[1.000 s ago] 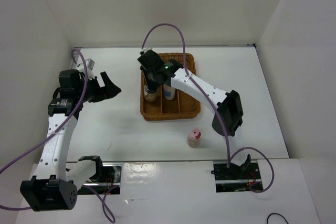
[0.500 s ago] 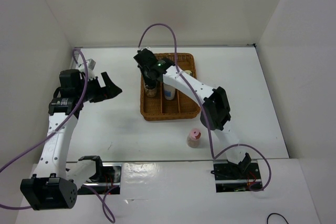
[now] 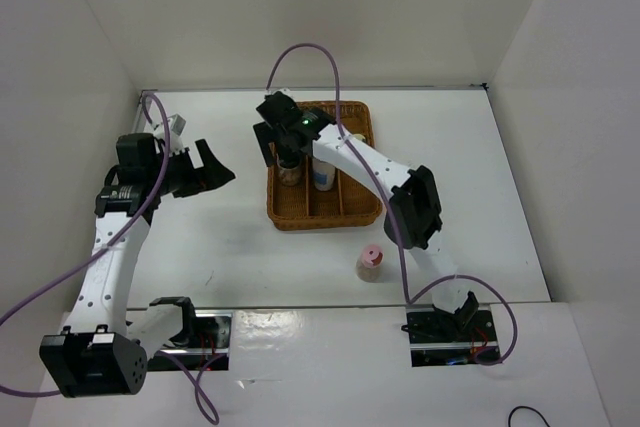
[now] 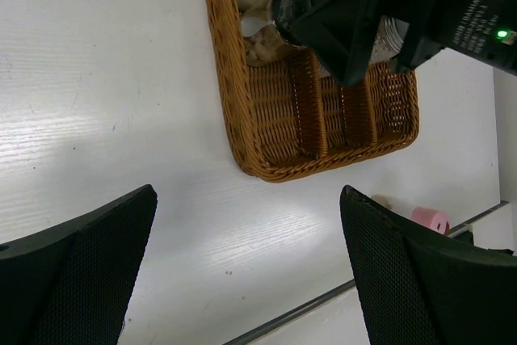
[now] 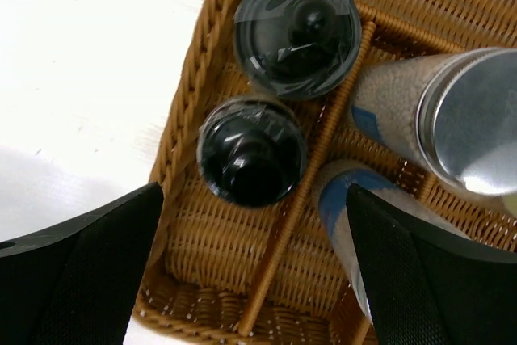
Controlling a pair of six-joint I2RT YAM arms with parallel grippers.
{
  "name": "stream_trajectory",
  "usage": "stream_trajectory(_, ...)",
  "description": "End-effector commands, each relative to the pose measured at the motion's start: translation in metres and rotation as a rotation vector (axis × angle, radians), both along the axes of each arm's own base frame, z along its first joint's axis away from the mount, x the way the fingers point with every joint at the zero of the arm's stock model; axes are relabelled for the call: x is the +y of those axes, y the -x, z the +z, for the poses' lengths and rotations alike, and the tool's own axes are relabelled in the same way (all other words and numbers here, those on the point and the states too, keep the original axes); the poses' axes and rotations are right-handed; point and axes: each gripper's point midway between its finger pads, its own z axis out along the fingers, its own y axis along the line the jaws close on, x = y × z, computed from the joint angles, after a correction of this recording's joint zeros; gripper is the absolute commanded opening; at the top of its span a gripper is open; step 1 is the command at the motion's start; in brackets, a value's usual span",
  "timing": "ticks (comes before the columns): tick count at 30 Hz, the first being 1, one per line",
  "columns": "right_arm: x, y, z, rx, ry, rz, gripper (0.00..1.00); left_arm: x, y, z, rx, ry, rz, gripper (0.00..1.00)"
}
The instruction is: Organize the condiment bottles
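Observation:
In the right wrist view, two black-capped condiment bottles [image 5: 252, 151] [image 5: 296, 30] stand upright in the left compartment of the wicker tray [image 5: 187, 98]. My right gripper [image 5: 252, 199] hangs open straight above the nearer one, its fingers apart from it. A silver-capped bottle [image 5: 477, 119] and a blue-labelled one [image 5: 355, 216] stand in the middle compartment. From above, the right gripper [image 3: 286, 143] is over the tray [image 3: 325, 219]. A pink-capped bottle [image 3: 370, 263] stands on the table in front of the tray. My left gripper [image 3: 205, 169] is open and empty, left of the tray.
The tray's near end [image 4: 323, 119] holds nothing in its three lanes. White walls enclose the table on the left, back and right. The right arm's elbow [image 3: 415, 209] hangs over the tray's front right corner. The pink cap [image 4: 428, 220] lies near the table's front edge.
My right gripper was shut on a black-capped bottle, carried it a little farther back in the left compartment, and has now opened and let it go. The left arm barely moved.

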Motion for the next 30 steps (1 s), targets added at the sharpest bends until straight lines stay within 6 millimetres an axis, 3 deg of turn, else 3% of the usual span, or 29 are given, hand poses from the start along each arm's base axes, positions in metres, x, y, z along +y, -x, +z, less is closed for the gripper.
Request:
stream_trajectory(1, 0.006, 0.028, 0.102, -0.142, -0.139, 0.042, 0.98, -0.004, 0.000, -0.001, -0.019, 0.009, -0.034, 1.00)
stream_trajectory(3, 0.011, 0.048, 0.116, -0.156, -0.171, 0.080, 0.98, -0.004, 0.001, -0.001, -0.026, 0.008, -0.034, 1.00)
stream_trajectory(4, 0.007, 0.056, 0.146, -0.191, -0.246, 0.085, 0.98, -0.004, 0.001, -0.001, -0.026, 0.008, -0.034, 1.00)
stream_trajectory(5, 0.009, 0.069, 0.140, -0.166, -0.257, 0.103, 0.98, -0.004, -0.001, 0.000, -0.035, 0.007, -0.034, 1.00)
stream_trajectory(7, 0.003, 0.097, 0.149, -0.138, -0.341, 0.145, 0.98, -0.004, 0.001, -0.001, -0.037, 0.007, -0.034, 1.00)
stream_trajectory(10, -0.005, 0.137, 0.147, -0.117, -0.397, 0.175, 0.98, -0.004, 0.003, -0.002, -0.038, 0.007, -0.034, 1.00)
stream_trajectory(11, -0.025, 0.153, 0.136, -0.113, -0.399, 0.123, 0.98, -0.004, 0.003, -0.002, -0.038, 0.007, -0.034, 1.00)
stream_trajectory(13, -0.046, 0.172, 0.114, -0.072, -0.383, 0.037, 0.98, -0.003, 0.005, -0.004, -0.034, 0.008, -0.022, 1.00)
stream_trajectory(14, -0.075, 0.186, 0.081, -0.007, -0.304, -0.031, 0.98, -0.003, 0.006, -0.008, -0.024, 0.010, -0.022, 1.00)
stream_trajectory(18, -0.126, 0.231, 0.010, 0.185, -0.161, -0.281, 0.98, -0.002, 0.007, -0.006, -0.032, 0.003, -0.014, 1.00)
stream_trajectory(20, -0.139, 0.251, -0.002, 0.216, -0.093, -0.313, 0.98, -0.002, 0.007, -0.006, -0.032, 0.003, -0.014, 1.00)
stream_trajectory(24, -0.163, 0.265, -0.019, 0.237, -0.046, -0.425, 0.98, -0.001, 0.008, -0.001, -0.051, -0.004, -0.007, 1.00)
stream_trajectory(30, -0.180, 0.272, -0.009, 0.213, -0.171, -0.460, 0.98, 0.001, 0.012, 0.007, -0.086, -0.014, 0.003, 1.00)
